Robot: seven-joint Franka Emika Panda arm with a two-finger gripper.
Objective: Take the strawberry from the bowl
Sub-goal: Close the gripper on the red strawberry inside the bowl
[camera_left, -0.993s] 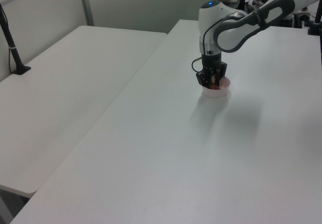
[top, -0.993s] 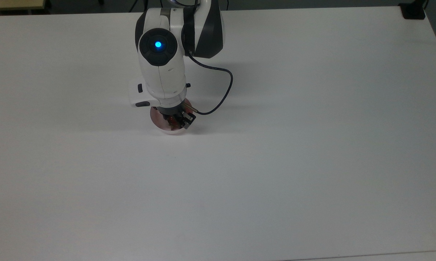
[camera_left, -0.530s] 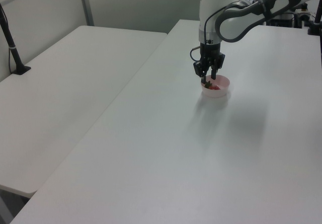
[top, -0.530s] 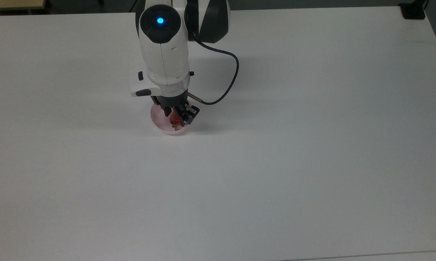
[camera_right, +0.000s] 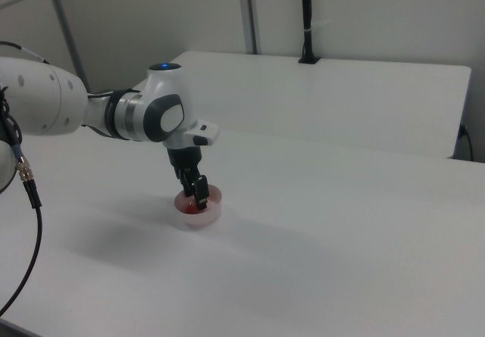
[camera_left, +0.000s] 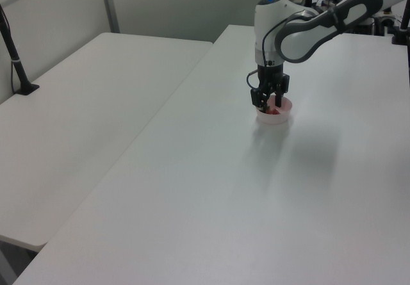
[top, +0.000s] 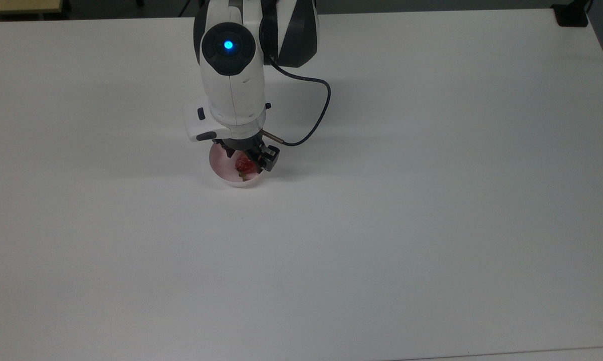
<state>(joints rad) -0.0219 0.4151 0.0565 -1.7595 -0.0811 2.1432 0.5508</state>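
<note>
Top view showed a broad white tabletop, and on it, toward the top view's upper left, the white arm reached down from the far edge with a blue light glowing on its wrist housing. A dark cable looped from the arm down to the wrist. In the left view a second white table stood beside the first, with a black post at its far left edge; in the right view the same kind of post rose at the back of that table.

Below the wrist sat the bowl, small, round and pale pink, resting on the tabletop. The jaws hung over the bowl's far side, pointing downward, their dark fingertips lowered within the rim in the left view and the right view. They stood apart, clamped on nothing.

The strawberry lay inside the bowl, red, with its dark green stem pointing toward the top view's bottom. It lay just beside the fingertips, and whether they touched it could not be told.
</note>
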